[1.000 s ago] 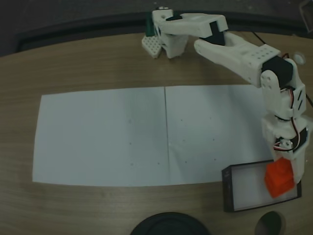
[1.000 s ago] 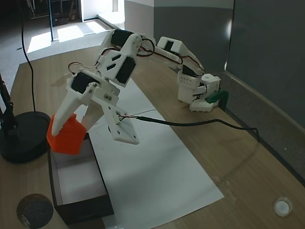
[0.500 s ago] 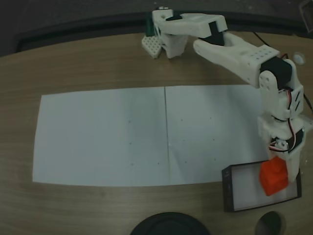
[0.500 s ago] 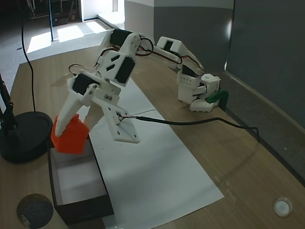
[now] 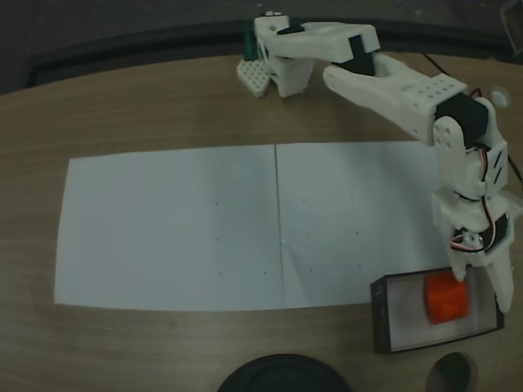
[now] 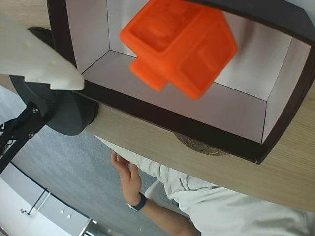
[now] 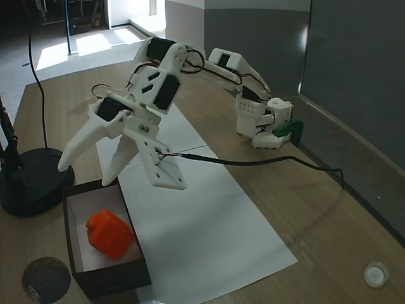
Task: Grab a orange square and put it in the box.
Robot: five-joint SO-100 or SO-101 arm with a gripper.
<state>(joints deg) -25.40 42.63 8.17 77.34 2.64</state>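
Surface: wooden table (image 5: 147,106) with white paper sheets (image 5: 180,229) taped across its middle; in a fixed view the paper runs from 9 o'clock to 3 o'clock.

Orange square: the orange square (image 5: 445,297) sits inside the box, free of my fingers. In another fixed view (image 7: 109,234) it appears tilted, one corner up, possibly not settled. In the wrist view (image 6: 179,44) it is blurred against the white interior.

Box: the box (image 5: 381,314) lies at 5 o'clock in a fixed view, at the paper's lower right corner; its black walls (image 7: 120,278) enclose the cube on all sides.

My gripper: my gripper (image 7: 88,175) is spread wide and carries nothing, poised just above the far end of the box, fingers slanted well off straight down.

Surroundings: a dark round stand base (image 7: 28,183) at 9 o'clock beside the box; a person's hand (image 6: 127,174) below the table edge in the wrist view.

Step in hand: release, judged done; placement appears complete.

Next move: lift straight up clear of the box walls, then retract toward my base (image 5: 274,57) at 12 o'clock without clipping the rim.
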